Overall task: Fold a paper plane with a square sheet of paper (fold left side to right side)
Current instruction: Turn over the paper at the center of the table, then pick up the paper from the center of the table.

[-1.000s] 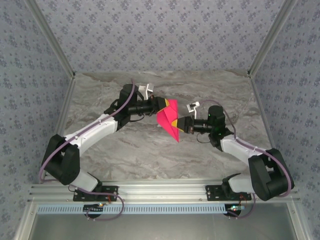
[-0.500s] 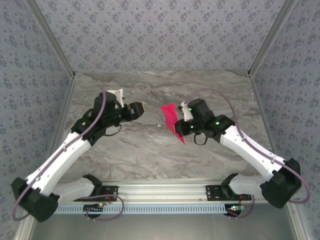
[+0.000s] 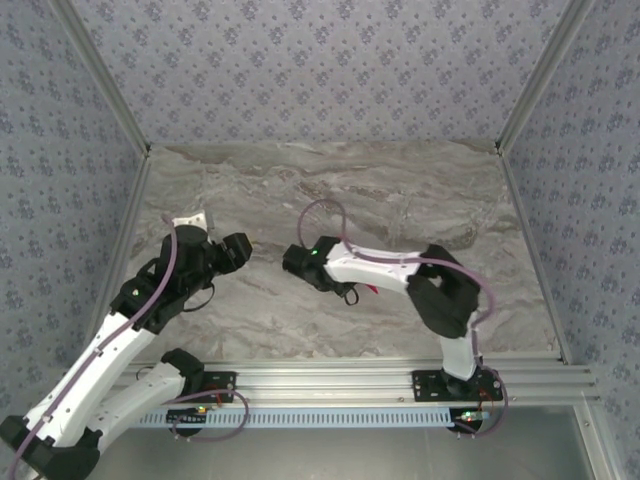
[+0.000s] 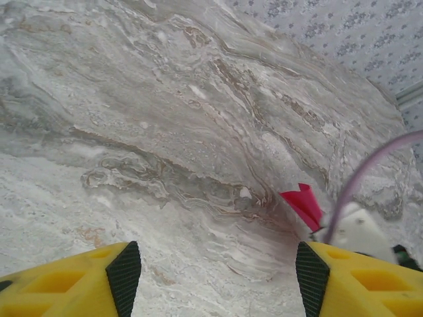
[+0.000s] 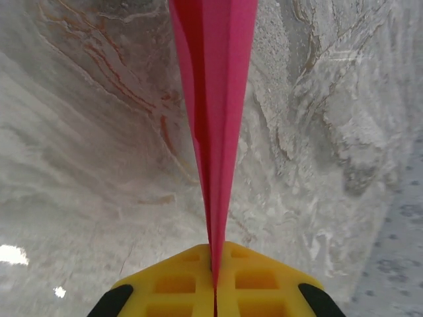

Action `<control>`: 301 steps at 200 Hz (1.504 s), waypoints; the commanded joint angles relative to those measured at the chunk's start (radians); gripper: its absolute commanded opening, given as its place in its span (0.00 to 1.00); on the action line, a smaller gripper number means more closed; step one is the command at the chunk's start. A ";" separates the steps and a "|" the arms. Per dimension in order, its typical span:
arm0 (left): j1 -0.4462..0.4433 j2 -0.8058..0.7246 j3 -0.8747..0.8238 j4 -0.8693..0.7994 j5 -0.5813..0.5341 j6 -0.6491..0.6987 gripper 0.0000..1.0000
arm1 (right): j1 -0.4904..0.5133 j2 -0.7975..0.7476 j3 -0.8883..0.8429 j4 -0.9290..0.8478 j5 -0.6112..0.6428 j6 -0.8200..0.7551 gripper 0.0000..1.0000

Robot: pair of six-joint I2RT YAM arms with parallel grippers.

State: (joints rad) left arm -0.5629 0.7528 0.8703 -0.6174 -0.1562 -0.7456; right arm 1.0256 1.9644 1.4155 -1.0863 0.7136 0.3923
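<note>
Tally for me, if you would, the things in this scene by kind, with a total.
Arms: 2 (left arm, right arm)
Plane: 1, pink
Table: 1, marbled grey
Total: 4

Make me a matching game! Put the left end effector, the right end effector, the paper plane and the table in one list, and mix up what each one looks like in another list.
Things:
1. left end effector
2. right end effector
3. paper plane
4. table

Descriptions:
A. grey and marbled
B. bright pink, narrow and pointed
C. shut, pinching the plane
D. open, holding nothing

Pairs: 1-D, 2-C, 3-B, 4-A
</note>
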 commanded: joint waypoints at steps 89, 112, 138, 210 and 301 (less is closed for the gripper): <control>0.047 -0.011 -0.141 0.074 0.102 -0.100 0.71 | 0.057 0.017 0.018 0.074 -0.256 -0.010 0.63; 0.083 0.017 -0.232 0.228 0.233 -0.153 0.72 | 0.037 -0.179 -0.086 0.198 -0.405 -0.006 0.75; 0.089 0.095 -0.307 0.415 0.357 -0.185 0.71 | -0.021 -0.421 -0.212 0.327 -0.525 -0.019 0.85; -0.026 0.458 -0.288 0.769 0.492 -0.227 0.71 | -0.453 -0.936 -0.615 0.698 -0.853 0.040 1.00; -0.148 0.968 0.010 0.913 0.558 -0.202 0.69 | -0.700 -1.249 -0.863 0.764 -0.931 0.123 1.00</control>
State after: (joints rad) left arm -0.7033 1.6413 0.8200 0.2359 0.3626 -0.9596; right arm 0.3435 0.7570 0.5865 -0.3382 -0.1844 0.5011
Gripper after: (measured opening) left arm 0.689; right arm 0.999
